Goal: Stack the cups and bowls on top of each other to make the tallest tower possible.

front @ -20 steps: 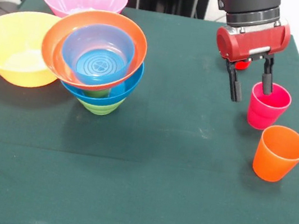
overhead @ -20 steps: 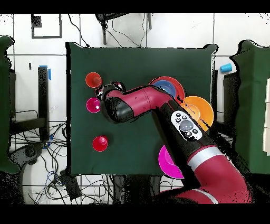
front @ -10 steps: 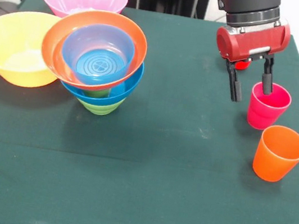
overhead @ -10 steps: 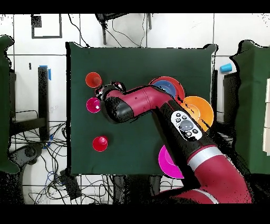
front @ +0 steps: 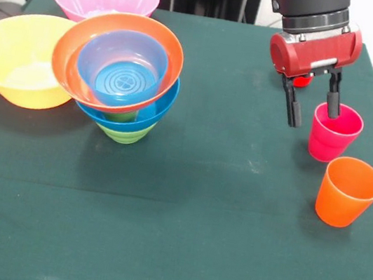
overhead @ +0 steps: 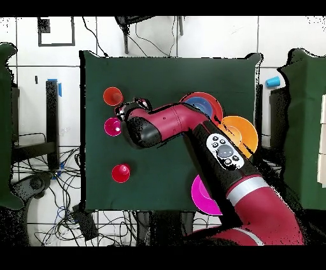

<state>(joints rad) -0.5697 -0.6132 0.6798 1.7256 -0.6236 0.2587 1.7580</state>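
The gripper (front: 311, 110) stands open with its jaws apart, both fingers in the air clear of the pink cup (front: 334, 132), gripping nothing. The orange cup (front: 348, 192) stands just in front of that cup, and the tower (front: 122, 73) of bowls stands well apart across the table (front: 179, 231). No brand, label or writing can be read on any item.
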